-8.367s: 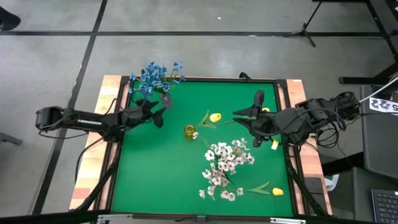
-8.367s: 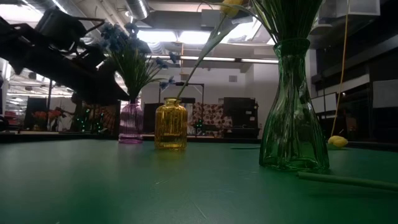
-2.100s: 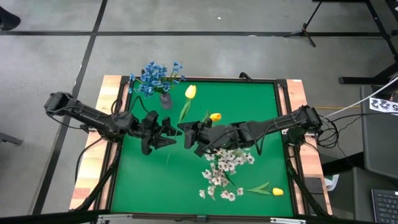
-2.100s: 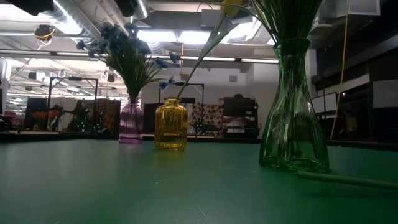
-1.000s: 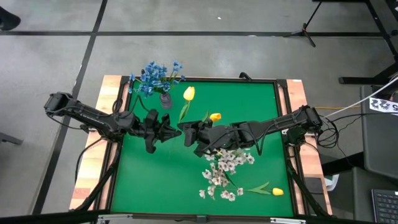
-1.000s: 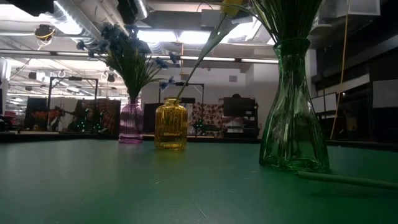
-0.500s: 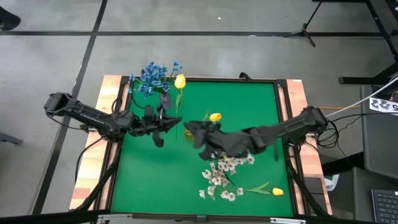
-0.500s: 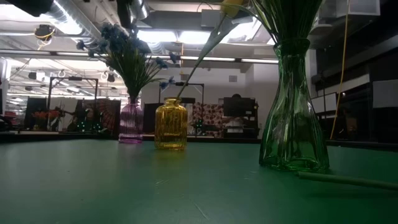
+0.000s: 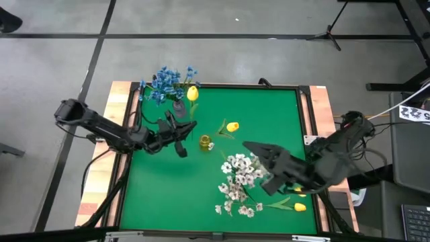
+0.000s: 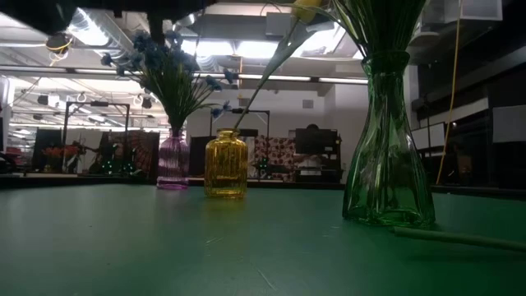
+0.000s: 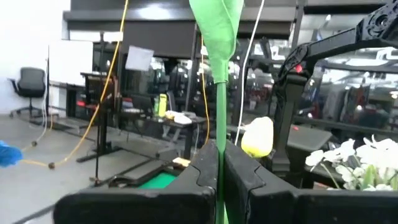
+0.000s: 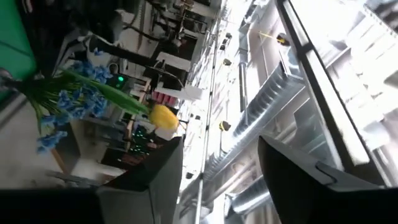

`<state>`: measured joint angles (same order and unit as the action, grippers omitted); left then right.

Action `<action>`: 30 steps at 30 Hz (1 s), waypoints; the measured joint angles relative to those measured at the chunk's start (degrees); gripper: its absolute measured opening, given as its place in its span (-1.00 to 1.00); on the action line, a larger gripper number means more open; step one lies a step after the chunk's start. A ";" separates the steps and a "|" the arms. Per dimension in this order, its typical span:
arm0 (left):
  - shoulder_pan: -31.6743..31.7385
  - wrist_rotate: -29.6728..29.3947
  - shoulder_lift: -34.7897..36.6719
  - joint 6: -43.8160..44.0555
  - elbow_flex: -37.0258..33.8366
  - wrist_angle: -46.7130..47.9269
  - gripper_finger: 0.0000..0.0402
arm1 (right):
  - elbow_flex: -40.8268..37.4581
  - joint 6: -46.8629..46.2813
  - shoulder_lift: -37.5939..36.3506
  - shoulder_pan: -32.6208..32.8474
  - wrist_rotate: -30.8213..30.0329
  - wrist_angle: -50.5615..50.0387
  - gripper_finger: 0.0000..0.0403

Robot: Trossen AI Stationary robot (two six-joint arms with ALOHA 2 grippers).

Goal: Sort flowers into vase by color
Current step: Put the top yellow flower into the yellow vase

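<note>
Mat (image 9: 269, 114): right claw (image 9: 250, 149) released tulip (image 9: 193, 93), withdrew

Cut off and hidden: blooms, vase mouths, one stem's ends

In the low view the green vase (image 10: 386, 140) loses its white blooms past the picture's top, and the yellow bud (image 10: 306, 8) is clipped there too. From above, the blue flowers (image 9: 168, 82) near the desk's far left corner cover their vase's mouth, and the white cluster (image 9: 243, 176) hides the green vase's mouth. In the left wrist view the claw (image 11: 219, 163) pinches a green stem (image 11: 220, 118); its bloom runs out of frame, its lower end lies behind the fingers (image 11: 202, 171).
</note>
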<state>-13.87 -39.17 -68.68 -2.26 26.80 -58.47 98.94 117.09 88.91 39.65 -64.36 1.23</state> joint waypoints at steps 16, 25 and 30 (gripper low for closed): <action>4.23 3.95 -22.13 -2.58 -5.10 -31.37 -0.99 | -0.02 -8.82 -1.29 6.98 -12.59 -3.88 0.04; 6.91 5.01 -24.16 -2.65 -2.46 -31.39 -0.99 | -0.02 -11.21 -1.31 6.83 -13.22 -6.18 0.04; 8.89 5.94 -24.16 -1.28 -2.29 -31.39 -0.99 | -0.02 -12.13 -1.31 6.83 -13.23 -6.23 0.04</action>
<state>-4.98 -33.23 -92.84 -3.54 24.51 -89.86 98.91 104.96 87.60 46.48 -77.60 -5.01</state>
